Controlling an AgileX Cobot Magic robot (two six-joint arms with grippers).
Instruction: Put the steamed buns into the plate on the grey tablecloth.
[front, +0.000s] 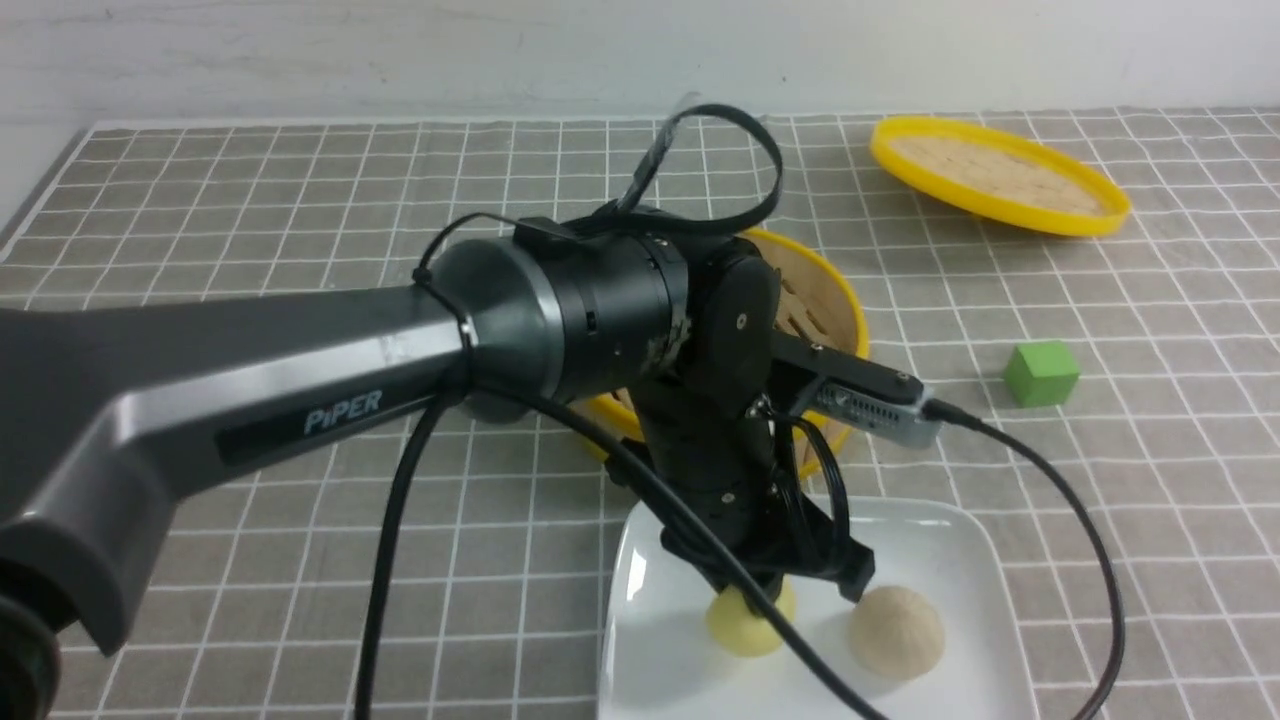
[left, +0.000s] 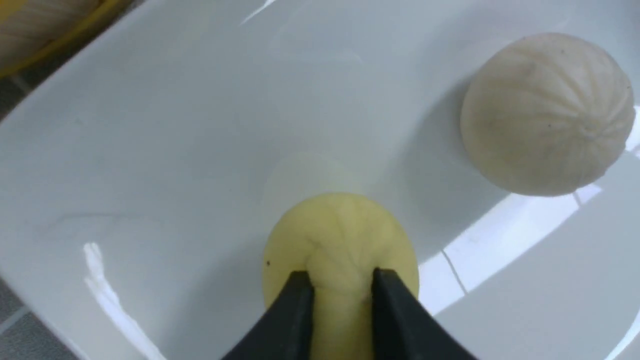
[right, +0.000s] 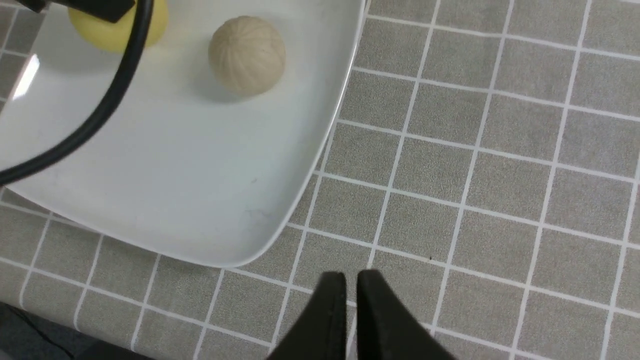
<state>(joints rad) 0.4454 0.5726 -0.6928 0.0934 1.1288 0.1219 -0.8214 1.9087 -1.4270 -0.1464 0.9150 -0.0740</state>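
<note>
On the grey tablecloth (front: 300, 200) lies the white plate (front: 960, 560) near the front edge. Both steamed buns are on it: the pale yellow one (front: 745, 625) to the left and the beige-white one (front: 897, 632) to the right, apart from each other. My left gripper (left: 341, 280) comes down from above and is slightly open around the pleated top of the yellow bun (left: 340, 235), whose base rests on the plate (left: 175, 150). The right arm is out of the front view. My right gripper (right: 351, 280) hangs shut and empty over the cloth (right: 475, 150), beside the plate's corner (right: 175, 175).
A yellow-rimmed bamboo steamer basket (front: 830, 310) stands just behind the plate, half hidden by my left arm. Its flat lid (front: 1000, 175) lies at the back right. A green cube (front: 1041, 373) sits right of the basket. A black cable (front: 1080, 540) loops over the plate's right side.
</note>
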